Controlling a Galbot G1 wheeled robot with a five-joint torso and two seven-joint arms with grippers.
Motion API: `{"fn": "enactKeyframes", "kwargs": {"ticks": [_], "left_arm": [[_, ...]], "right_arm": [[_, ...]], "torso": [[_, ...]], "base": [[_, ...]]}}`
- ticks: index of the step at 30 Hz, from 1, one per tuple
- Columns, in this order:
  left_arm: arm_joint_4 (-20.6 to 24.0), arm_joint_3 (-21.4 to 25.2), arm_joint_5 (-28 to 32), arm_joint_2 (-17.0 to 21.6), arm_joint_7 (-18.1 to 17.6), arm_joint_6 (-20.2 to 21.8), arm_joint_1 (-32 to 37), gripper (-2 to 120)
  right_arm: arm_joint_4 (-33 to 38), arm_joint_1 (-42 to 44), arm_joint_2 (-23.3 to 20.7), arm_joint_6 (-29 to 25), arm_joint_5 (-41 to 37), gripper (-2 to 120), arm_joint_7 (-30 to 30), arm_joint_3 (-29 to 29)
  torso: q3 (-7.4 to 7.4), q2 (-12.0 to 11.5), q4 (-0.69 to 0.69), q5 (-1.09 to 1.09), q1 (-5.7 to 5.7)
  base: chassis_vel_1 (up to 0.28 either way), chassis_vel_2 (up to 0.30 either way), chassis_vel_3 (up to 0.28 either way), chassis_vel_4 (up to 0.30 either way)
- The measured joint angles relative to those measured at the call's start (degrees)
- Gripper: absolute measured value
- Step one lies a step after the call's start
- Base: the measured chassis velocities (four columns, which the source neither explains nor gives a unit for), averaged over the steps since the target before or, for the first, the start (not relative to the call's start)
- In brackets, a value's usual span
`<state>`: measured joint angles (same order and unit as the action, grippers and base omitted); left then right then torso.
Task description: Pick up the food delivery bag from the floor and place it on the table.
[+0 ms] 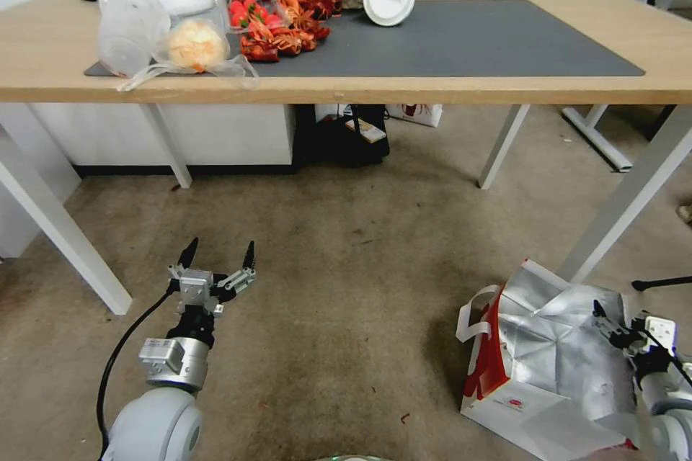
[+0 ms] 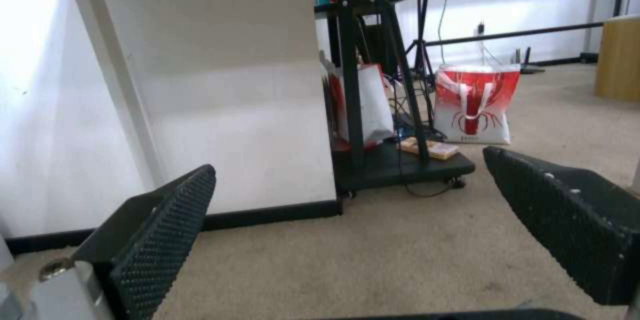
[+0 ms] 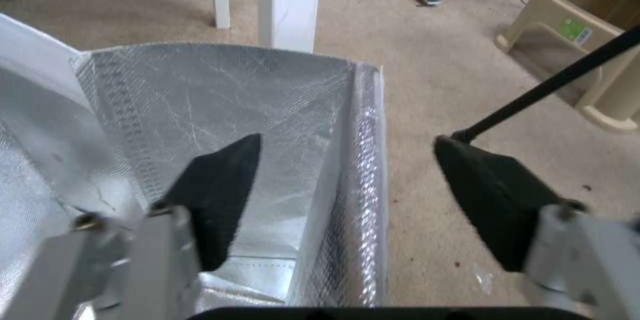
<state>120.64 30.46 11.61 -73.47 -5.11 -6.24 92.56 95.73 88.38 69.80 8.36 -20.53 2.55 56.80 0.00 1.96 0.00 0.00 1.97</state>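
Right gripper spread wide astride the foil-lined rim of the food delivery bag, one finger inside, one outside, gripping nothing, bag standing on the floor, left gripper wide open and empty above bare floor well to its side, the table farther ahead.

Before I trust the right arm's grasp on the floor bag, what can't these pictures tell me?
- Head view: large white, red-sided, foil-lined food delivery bag is cut off by the frame; right gripper covers part of its right rim.
- Right wrist view: open right gripper straddles the foil wall; wall contact is unclear.

Bag on floor, in front of table
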Motion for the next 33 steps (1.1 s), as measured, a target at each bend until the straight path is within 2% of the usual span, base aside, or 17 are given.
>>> {"fn": "enactKeyframes", "kwargs": {"ticks": [4, 6, 8, 9, 10, 12, 13, 16, 17, 18, 29, 33], "left_arm": [[0.01, -0.05, -0.06, -0.03, -0.02, -0.01, -0.03, 100], [0.01, -0.06, -0.07, -0.04, -0.02, -0.01, -0.05, 100], [0.01, -0.07, -0.08, -0.05, -0.03, -0.01, -0.07, 100], [0.01, -0.08, -0.08, -0.05, -0.05, -0.01, -0.09, 100], [0.01, -0.08, -0.08, -0.05, -0.05, -0.01, -0.09, 100], [0.00, -0.08, -0.08, -0.04, -0.08, -0.01, -0.12, 100], [0.00, -0.08, -0.08, -0.04, -0.08, -0.01, -0.12, 100], [0.00, -0.08, -0.08, -0.05, -0.09, -0.02, -0.19, 100], [0.00, -0.08, -0.08, -0.05, -0.09, -0.02, -0.19, 100], [-0.02, -0.08, -0.10, -0.06, -0.09, -0.02, -0.21, 100], [-0.19, -0.13, -0.15, 0.00, -0.18, 0.19, -0.05, 100], [-0.21, 0.09, -0.19, 0.04, 1.04, 0.72, 0.19, 100]], "right_arm": [[-0.21, 0.02, 0.14, 0.02, -0.21, 49, -0.06, -0.27], [-0.29, 0.01, 0.15, 0.02, -0.21, 47, -0.07, -0.31], [-0.51, 0.01, 0.16, 0.02, -0.21, 39, -0.10, -0.36], [-0.71, 0.02, 0.18, -0.03, -0.21, 30, -0.14, -0.37], [-0.71, 0.02, 0.18, -0.03, -0.21, 30, -0.14, -0.37], [-0.72, 0.06, 0.16, -0.12, -0.20, 21, -0.16, -0.37], [-0.72, 0.06, 0.16, -0.12, -0.20, 21, -0.16, -0.37], [-0.53, 0.13, 0.09, -0.22, -0.20, 6, -0.22, -0.36], [-0.53, 0.13, 0.09, -0.22, -0.20, 6, -0.22, -0.36], [-0.45, 0.14, 0.09, -0.24, -0.20, 0, -0.26, -0.36], [0.57, 0.65, 0.27, -0.73, -0.13, 0, -0.37, -0.41], [2.52, 1.62, 0.35, -0.99, -0.46, 0, -0.22, -0.49]], "torso": [[0.00, 0.00, 0.00, -0.01, 0.00], [0.00, 0.00, 0.00, 0.00, 0.00], [0.00, 0.00, 0.00, 0.00, 0.00], [0.00, 0.00, 0.00, 0.00, 0.00], [0.00, 0.00, 0.00, 0.00, 0.00], [0.00, 0.00, 0.00, 0.00, 0.00], [0.00, 0.00, 0.00, 0.00, 0.00], [0.00, 0.00, 0.00, 0.00, 0.00], [0.00, 0.00, 0.00, 0.00, 0.00], [0.00, 0.01, 0.00, 0.00, 0.00], [0.00, 0.00, 0.00, 0.00, 0.00], [0.00, 0.00, 0.00, 0.00, 0.00]], "base": [[0.000, 0.000, 0.000, 0.000], [0.000, 0.000, 0.000, 0.000], [0.000, 0.000, 0.000, 0.000], [0.000, 0.000, 0.000, 0.000], [0.000, 0.000, 0.000, 0.000], [0.000, 0.000, 0.000, 0.000], [0.000, 0.000, 0.000, 0.000], [0.000, 0.000, 0.000, 0.000], [0.000, 0.000, 0.000, 0.000], [0.000, 0.000, 0.000, 0.000], [0.000, 0.000, 0.000, 0.000], [0.000, 0.000, 0.000, 0.000]]}}
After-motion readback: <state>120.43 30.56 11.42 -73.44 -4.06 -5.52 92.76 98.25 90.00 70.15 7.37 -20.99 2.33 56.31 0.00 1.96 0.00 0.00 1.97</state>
